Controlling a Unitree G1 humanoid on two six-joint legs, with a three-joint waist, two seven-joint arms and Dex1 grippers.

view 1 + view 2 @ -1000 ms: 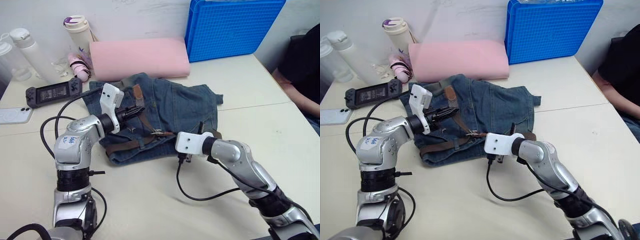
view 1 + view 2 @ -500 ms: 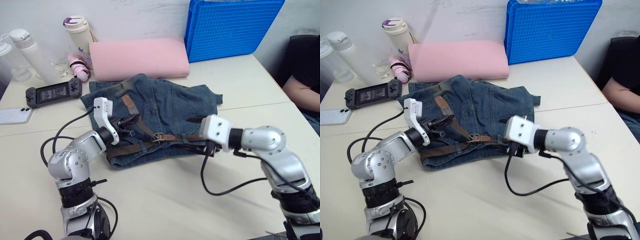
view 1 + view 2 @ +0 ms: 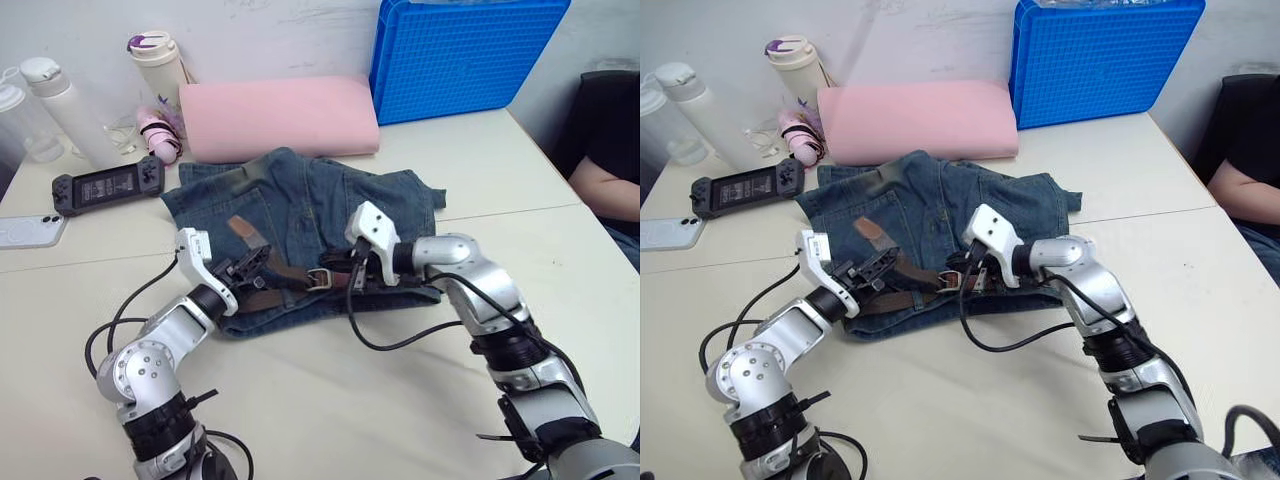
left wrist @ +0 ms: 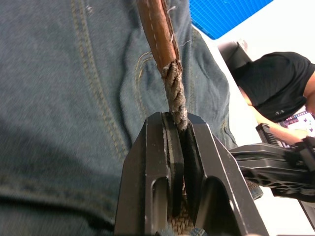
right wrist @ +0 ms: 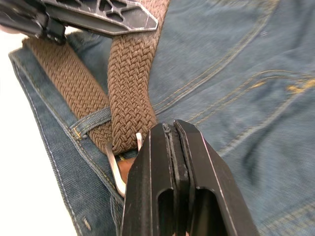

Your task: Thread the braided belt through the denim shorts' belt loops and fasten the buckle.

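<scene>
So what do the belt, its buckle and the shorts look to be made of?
The braided belt: matte brown woven cord, plaited weave visible, with a smooth, stitched, leather-like tip. The buckle: shiny silver frame, apparently metal. The denim shorts: faded blue denim with yellowish seams.

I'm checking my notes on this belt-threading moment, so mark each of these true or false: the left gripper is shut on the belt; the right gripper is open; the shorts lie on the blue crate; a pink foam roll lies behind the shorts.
1. The left gripper is shut on the braided belt. True.
2. The right gripper is open. False: its fingers are shut, by the buckle.
3. The denim shorts lie on the blue crate. False: they lie on the table.
4. A pink foam roll lies behind the shorts. True.
</scene>
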